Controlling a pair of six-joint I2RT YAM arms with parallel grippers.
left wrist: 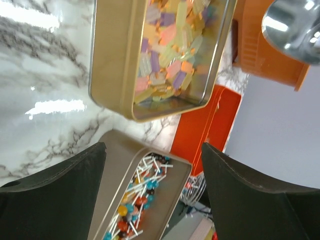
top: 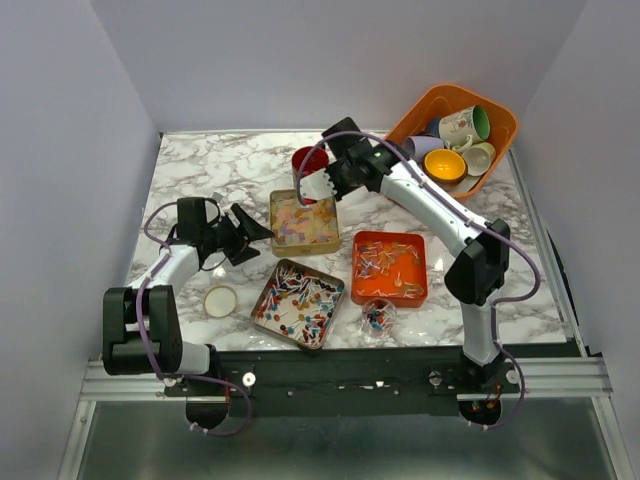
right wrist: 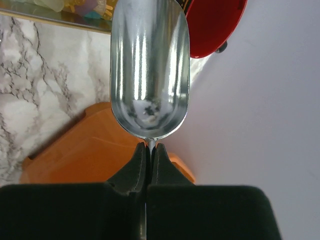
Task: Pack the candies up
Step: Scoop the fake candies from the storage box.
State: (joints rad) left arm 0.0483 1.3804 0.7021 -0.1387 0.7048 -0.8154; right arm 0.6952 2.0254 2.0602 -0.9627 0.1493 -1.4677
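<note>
Top external view puts the right tool (top: 328,183) at the far rim of the gold tin (top: 273,222). The right wrist view shows it pinched on the thin stem of a metal scoop (right wrist: 149,70) — jaws together with only the stem between them, the bowl apparently bare but for reflections. The scoop's long axis runs straight out from the wrist, its mouth pointing past a corner of that tin toward the red cup (top: 308,158). The pastel candies (top: 305,222) fill the gold tin and lie ahead of the mouth, to its left in the wrist view, not yet under it. The next move seems to turn on that offset: the scoop would have to tip mouth-down and swing left into the heap. The left tool (left wrist: 154,150) has its jaws wide apart and holds nothing, just beside the tin's left side, so it looks placed to steady the tin, while only the right arm carries the scoop. Other sweets sit nearer the arm bases — red and blue stick candies (top: 300,303) in a second tin (top: 257,311), pale candies (top: 388,268) in the orange tray (top: 390,236), and a few in a small clear tub (top: 378,318). Mugs (top: 462,127) rest in the orange basket (top: 507,125), well apart at the far right.
</note>
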